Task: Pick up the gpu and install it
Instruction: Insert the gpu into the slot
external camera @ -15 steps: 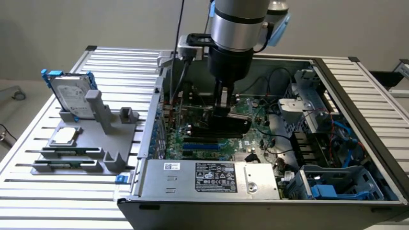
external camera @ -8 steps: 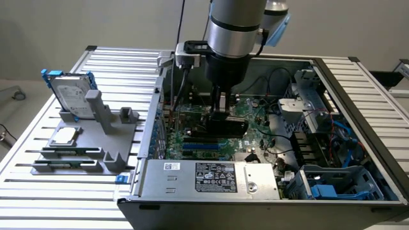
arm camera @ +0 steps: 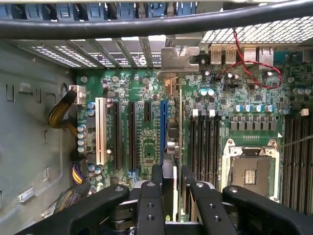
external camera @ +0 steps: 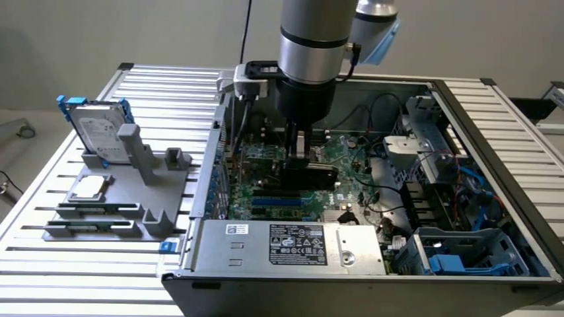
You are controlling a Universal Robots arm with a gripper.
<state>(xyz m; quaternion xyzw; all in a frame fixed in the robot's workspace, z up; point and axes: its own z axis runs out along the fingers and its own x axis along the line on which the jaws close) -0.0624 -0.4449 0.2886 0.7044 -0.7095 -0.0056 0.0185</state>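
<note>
Exterior view: thin black-and-green gpu card (external camera: 317, 178), clamped in half-closed gripper (external camera: 300, 158) twelve o'clock of silver power supply (external camera: 238, 239), could be jammed if tilted.

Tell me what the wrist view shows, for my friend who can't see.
The tool grips the gpu edge-on over a green board, beside its long blue slot. A square chip socket sits nearby.
</note>
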